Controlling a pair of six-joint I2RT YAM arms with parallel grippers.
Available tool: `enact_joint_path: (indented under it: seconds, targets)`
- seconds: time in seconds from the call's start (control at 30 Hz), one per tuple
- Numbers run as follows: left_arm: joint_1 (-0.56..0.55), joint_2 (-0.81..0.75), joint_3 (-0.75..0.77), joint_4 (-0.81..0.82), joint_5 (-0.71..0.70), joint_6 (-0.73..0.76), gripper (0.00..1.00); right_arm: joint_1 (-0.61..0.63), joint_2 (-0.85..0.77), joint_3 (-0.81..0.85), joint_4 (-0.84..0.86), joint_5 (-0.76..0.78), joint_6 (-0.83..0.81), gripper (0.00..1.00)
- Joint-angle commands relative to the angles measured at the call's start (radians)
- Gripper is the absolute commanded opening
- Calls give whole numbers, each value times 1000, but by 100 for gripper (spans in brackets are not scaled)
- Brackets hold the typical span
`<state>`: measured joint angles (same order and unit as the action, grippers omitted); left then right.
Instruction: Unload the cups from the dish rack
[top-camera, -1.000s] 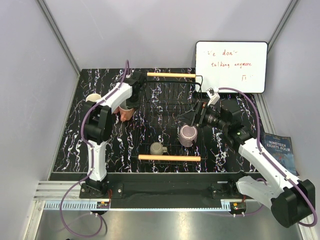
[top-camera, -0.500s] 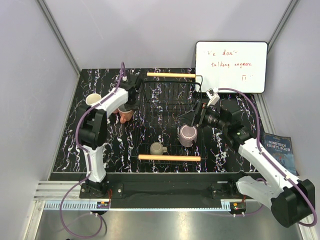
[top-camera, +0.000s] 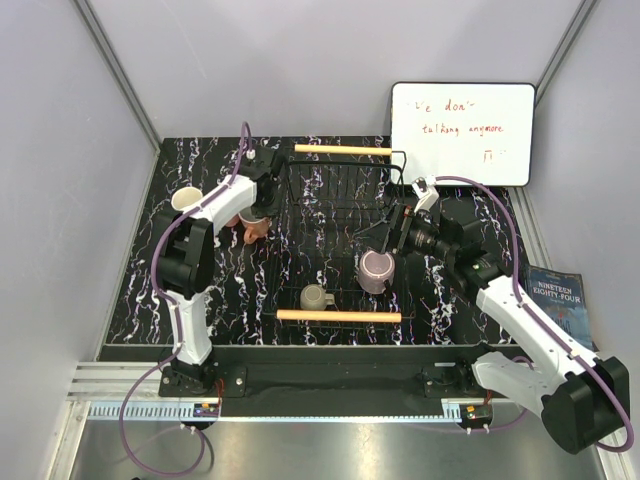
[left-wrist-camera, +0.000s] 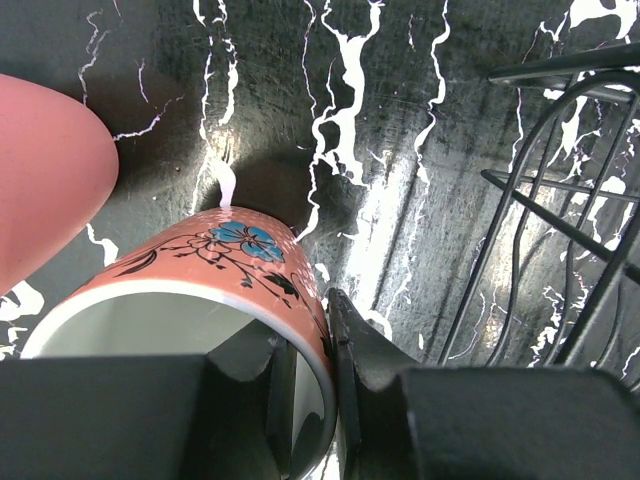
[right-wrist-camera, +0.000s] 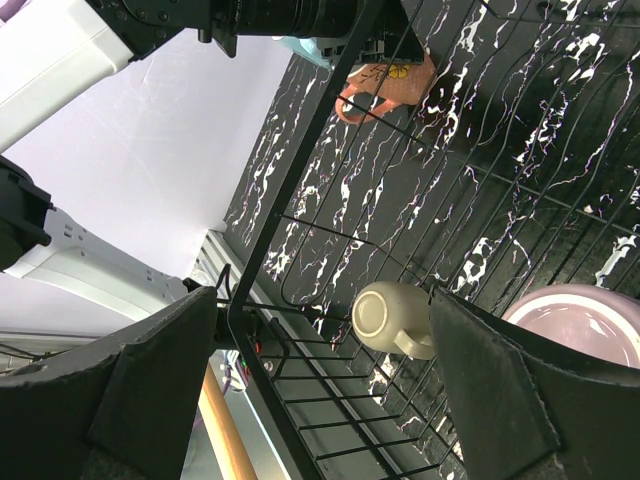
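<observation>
My left gripper (top-camera: 256, 203) is shut on the wall of the terracotta mug (left-wrist-camera: 215, 265), one finger inside and one outside, just left of the dish rack (top-camera: 340, 205). I cannot tell if the mug rests on the table. The pink mug (left-wrist-camera: 45, 175) stands right beside it. The mauve mug (top-camera: 377, 270) and the olive-grey mug (top-camera: 316, 297) sit in the rack's near half. My right gripper (top-camera: 392, 232) is open and empty above the rack; its view shows the olive-grey mug (right-wrist-camera: 385, 315) and the mauve mug (right-wrist-camera: 590, 320) below.
A pale cup (top-camera: 185, 198) stands on the table at the left. The rack's wooden handles lie at the far end (top-camera: 342, 150) and the near end (top-camera: 338, 316). A whiteboard (top-camera: 462, 133) leans at the back right. A book (top-camera: 560, 300) lies off the table's right edge.
My left arm has shifted slightly, its elbow swinging left, still holding the terracotta mug beside the pink one. The right arm has hardly moved.
</observation>
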<state>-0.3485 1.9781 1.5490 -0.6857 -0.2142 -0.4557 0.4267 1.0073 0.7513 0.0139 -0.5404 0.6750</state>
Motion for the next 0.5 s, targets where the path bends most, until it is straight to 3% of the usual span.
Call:
enact_joint_path:
  seconds: [0.0, 0.27, 0.47]
  targets:
    - [-1, -18, 105, 37, -36, 20, 0, 6, 4, -3, 34, 0, -8, 93]
    - [5, 15, 95, 35, -22, 5, 1, 6, -1, -4, 29, 0, -14, 94]
    - [5, -21, 76, 35, -22, 12, 30, 7, 7, 3, 29, -1, -12, 94]
